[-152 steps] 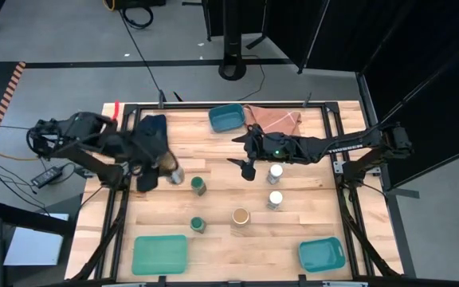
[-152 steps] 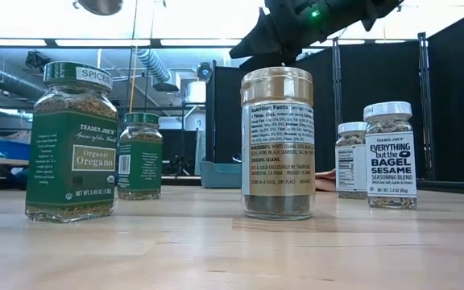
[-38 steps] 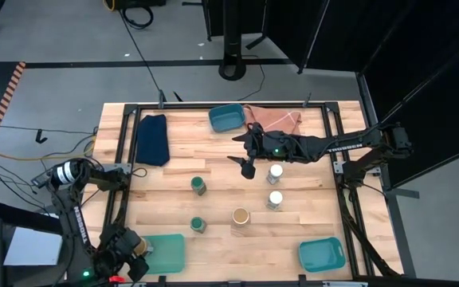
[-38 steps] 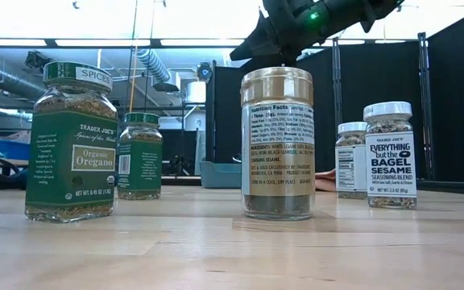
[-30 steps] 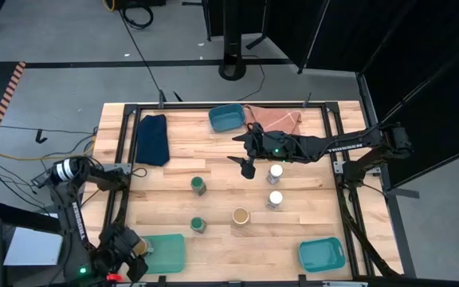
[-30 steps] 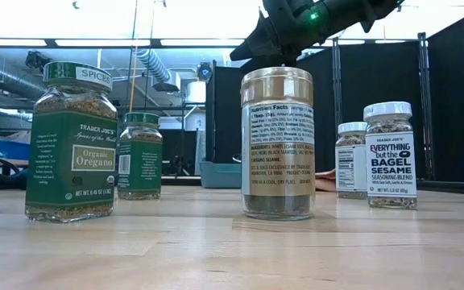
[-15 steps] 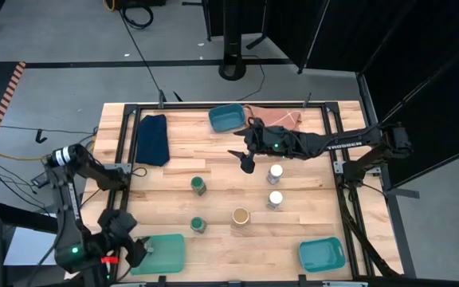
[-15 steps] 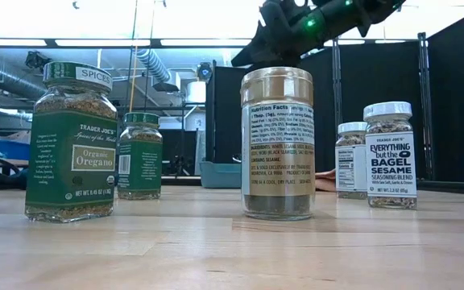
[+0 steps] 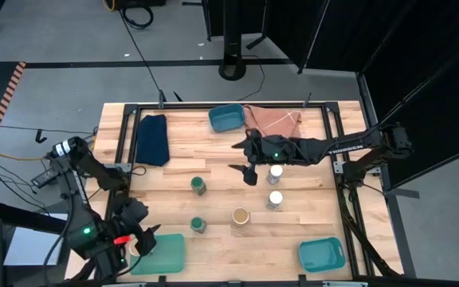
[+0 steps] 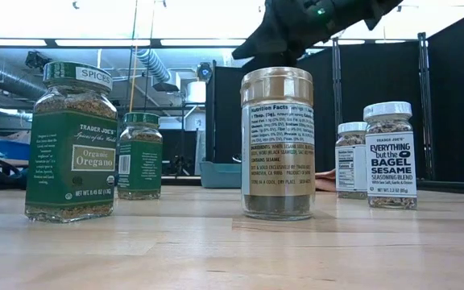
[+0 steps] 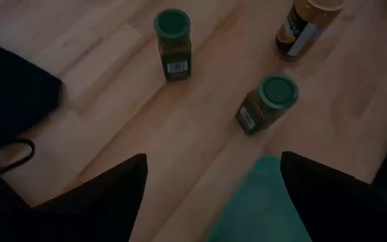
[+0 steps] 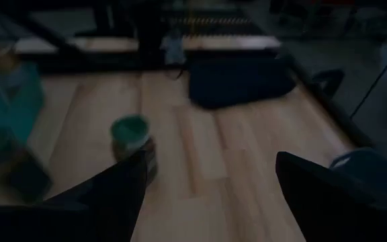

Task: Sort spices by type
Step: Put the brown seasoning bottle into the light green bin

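Five spice jars stand upright on their bases on the wooden table. Two have green lids, one has a tan lid, and two have white lids. My left gripper hangs open over the left end of the near-left teal tray; its wrist view shows nothing between the fingers. My right gripper is open above the table, just left of the farther white-lidded jar. In its wrist view a green-lidded jar stands ahead.
A second teal tray lies at the near right and a teal bin at the far edge. A dark blue cloth lies far left, and a pinkish cloth lies beside the bin. Black frame rails border the table.
My left gripper has come down and moved from beside the dark blue cloth at the far left to over the teal tray's left end, turning as it went, its fingers still open. The jars stand where they were.
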{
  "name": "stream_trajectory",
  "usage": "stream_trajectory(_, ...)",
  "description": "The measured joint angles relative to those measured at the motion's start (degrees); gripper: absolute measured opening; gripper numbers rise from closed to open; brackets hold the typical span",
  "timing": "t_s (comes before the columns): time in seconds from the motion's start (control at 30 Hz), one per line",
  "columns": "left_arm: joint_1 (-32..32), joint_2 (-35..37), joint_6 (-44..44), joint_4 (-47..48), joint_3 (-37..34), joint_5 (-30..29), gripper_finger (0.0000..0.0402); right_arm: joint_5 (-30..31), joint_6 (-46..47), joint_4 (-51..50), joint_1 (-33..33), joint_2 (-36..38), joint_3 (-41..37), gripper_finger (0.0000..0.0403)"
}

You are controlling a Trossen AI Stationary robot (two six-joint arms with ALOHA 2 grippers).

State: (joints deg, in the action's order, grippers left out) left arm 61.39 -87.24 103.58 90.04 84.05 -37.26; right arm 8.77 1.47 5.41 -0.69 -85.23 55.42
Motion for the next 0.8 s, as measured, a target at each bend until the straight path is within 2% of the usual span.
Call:
stream_trajectory(0.23, -1.8, 0.0, -1.7, 0.0, 0.0, -3.7, 0.0346, 0.0, 1.5, -5.9, 4.1, 0.0, 0.0, 0.0333)
stream_trajectory(0.5, -3.5, 0.0, -2.7, 0.0, 0.0, -4.9, 0.0346, -0.3, -4.5, -6.0, 9.7, 0.0, 0.0, 0.0332)
stream_trajectory(0.8, -6.7, 0.0, -3.1, 0.0, 0.0, -7.1, 0.0346, -0.3, -6.2, -6.0, 13.6, 0.0, 0.0, 0.0333)
